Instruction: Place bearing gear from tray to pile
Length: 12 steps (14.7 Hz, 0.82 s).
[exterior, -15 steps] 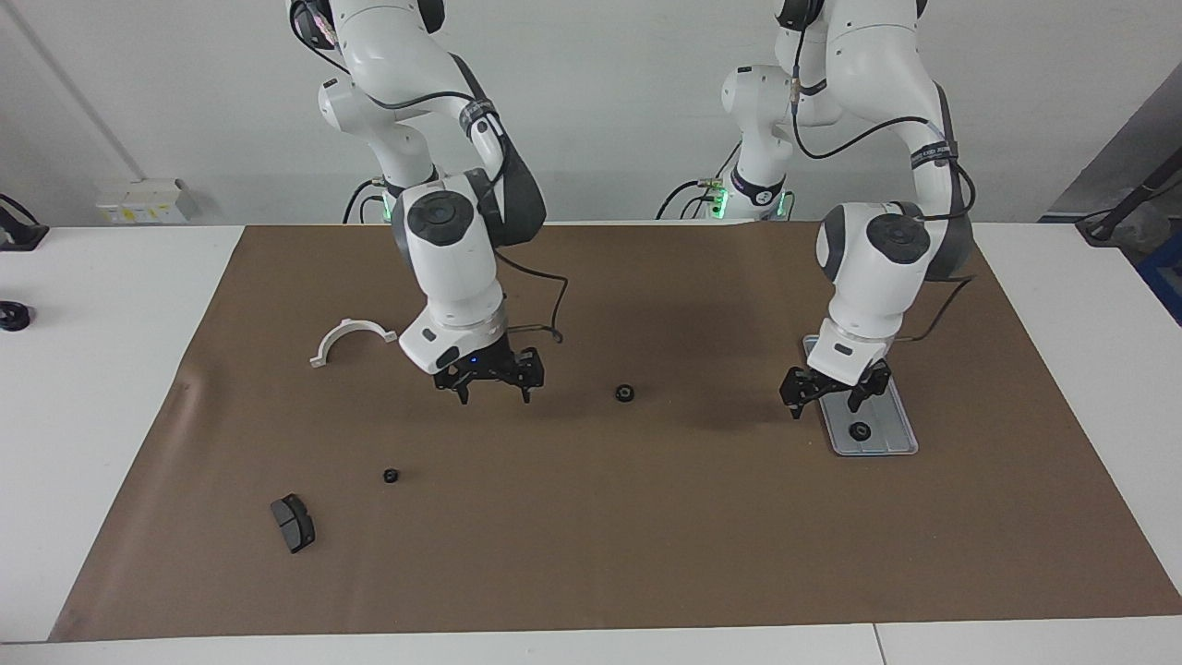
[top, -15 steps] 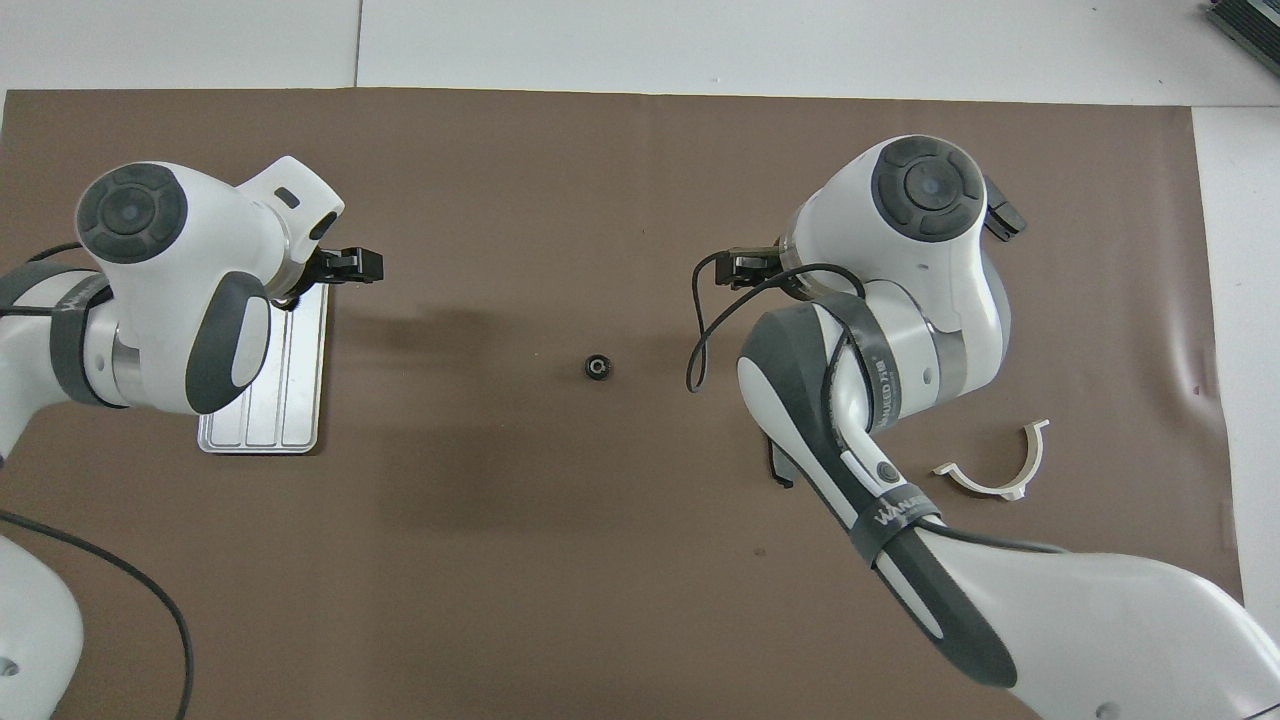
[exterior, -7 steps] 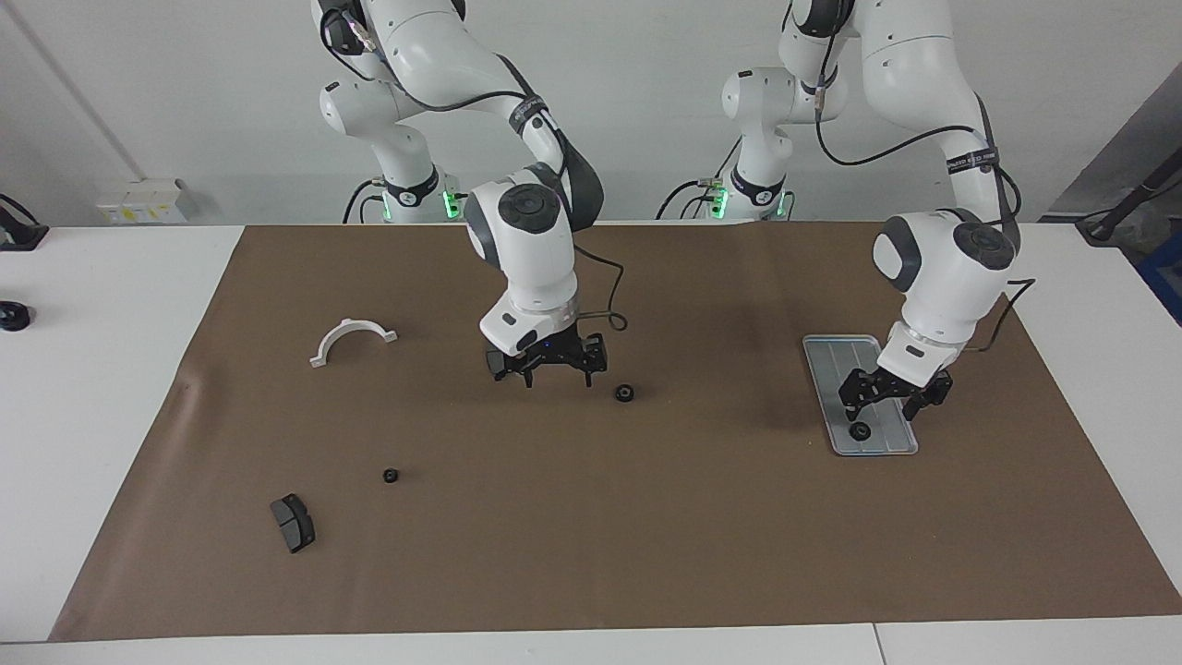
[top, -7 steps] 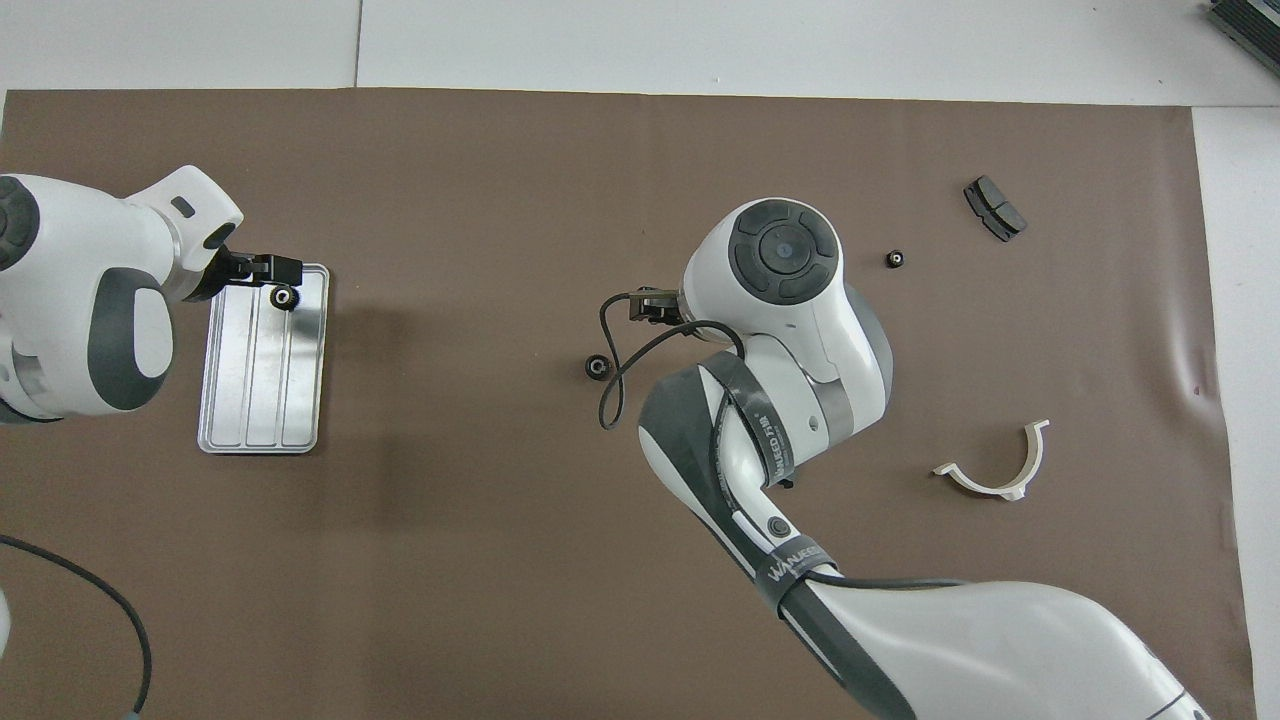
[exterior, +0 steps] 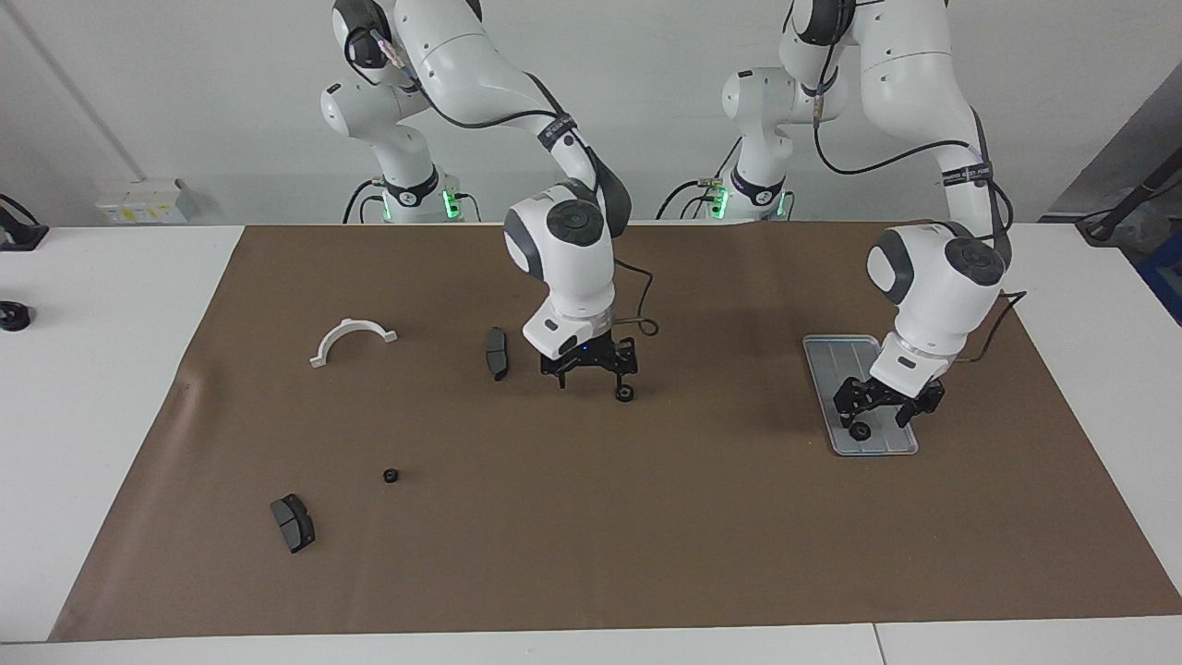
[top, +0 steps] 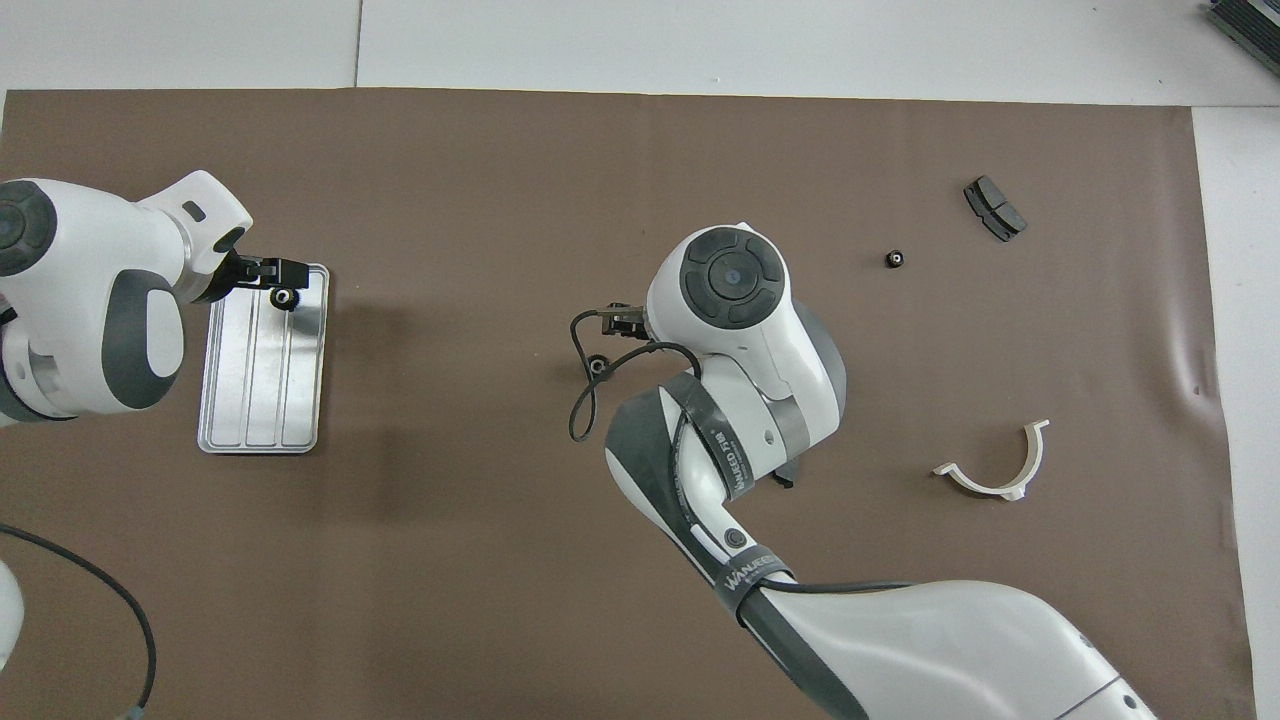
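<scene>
A small black bearing gear (exterior: pixel 861 431) (top: pixel 284 297) lies on the silver ridged tray (exterior: pixel 836 356) (top: pixel 262 390), at the tray's end farther from the robots. My left gripper (exterior: pixel 877 414) (top: pixel 272 270) hangs low over that end with its fingers apart, and the gear sits right by one fingertip. The pile is scattered toward the right arm's end: a white half-ring bracket (exterior: pixel 353 339) (top: pixel 993 470), two dark brake pads (exterior: pixel 497 352) (exterior: pixel 293 522) and a small gear (exterior: pixel 391 476) (top: pixel 895 259). My right gripper (exterior: pixel 593 377) is open, low over the mat's middle.
Another small black gear (exterior: pixel 625 394) (top: pixel 597 365) lies mid-mat just under one fingertip of the right gripper. A brown mat (exterior: pixel 646 536) covers the white table. In the overhead view the right arm's wrist hides the brake pad nearest to it.
The right arm swung toward the table's middle, uncovering a brake pad, and its gripper now hangs by the middle gear. The left gripper came down over the tray's gear.
</scene>
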{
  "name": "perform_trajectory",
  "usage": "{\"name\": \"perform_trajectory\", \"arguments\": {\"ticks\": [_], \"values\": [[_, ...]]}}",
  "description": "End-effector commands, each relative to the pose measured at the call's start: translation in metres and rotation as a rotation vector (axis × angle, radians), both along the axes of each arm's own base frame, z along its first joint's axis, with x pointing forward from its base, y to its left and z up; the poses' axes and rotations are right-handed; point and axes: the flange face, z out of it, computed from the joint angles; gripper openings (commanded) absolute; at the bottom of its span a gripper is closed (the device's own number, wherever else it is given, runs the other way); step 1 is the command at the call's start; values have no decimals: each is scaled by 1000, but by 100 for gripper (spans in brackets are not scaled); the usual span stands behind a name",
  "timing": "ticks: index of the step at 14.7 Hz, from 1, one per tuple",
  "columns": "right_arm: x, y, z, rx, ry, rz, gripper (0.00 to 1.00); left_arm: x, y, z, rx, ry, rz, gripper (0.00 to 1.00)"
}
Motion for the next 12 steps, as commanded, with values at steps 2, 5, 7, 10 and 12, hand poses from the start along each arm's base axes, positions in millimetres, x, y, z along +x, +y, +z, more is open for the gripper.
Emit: {"name": "perform_trajectory", "arguments": {"ticks": [2, 5, 7, 10, 12], "values": [[-8, 27, -12, 12, -48, 31, 100, -1, 20, -12, -12, -5, 17, 79], [-8, 30, -14, -8, -74, 59, 100, -2, 15, -22, -10, -30, 14, 79], [-17, 40, -29, -28, -75, 91, 100, -1, 12, -26, -9, -49, 14, 79], [-18, 41, -32, -42, -75, 101, 100, -1, 10, -31, -9, -55, 14, 79], [-20, 43, -33, -44, -77, 109, 100, -4, 10, -34, -10, -46, 16, 78]]}}
